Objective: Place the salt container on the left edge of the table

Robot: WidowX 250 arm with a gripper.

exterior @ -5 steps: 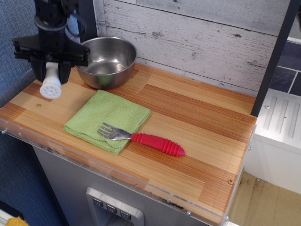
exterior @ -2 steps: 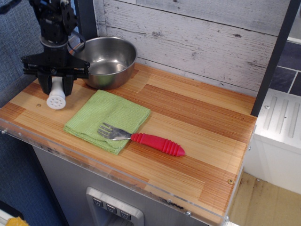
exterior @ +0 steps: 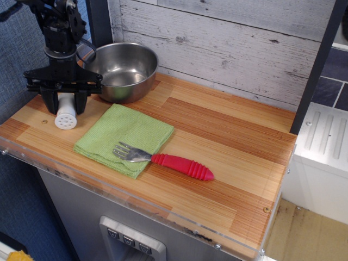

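The salt container point(exterior: 66, 115) lies tilted, its holed cap toward the front, low over the left end of the table point(exterior: 228, 141); whether it touches the wood I cannot tell. My pincer point(exterior: 65, 103) is loosening from its white body, one black finger on each side. Just right lies a green cloth point(exterior: 117, 136) carrying a red-handled fork point(exterior: 171, 162); a steel bowl point(exterior: 124, 70) stands behind.

Black gripper point(exterior: 66, 103) pointing straight down at the left end of the counter point(exterior: 228, 157). Jaws vertical, one on each side of the salt container point(exterior: 66, 114), loosening from its white body. Wide black crossbar directly above the jaws. Wrist and arm rising upright from the crossbar, cable looped beside it.
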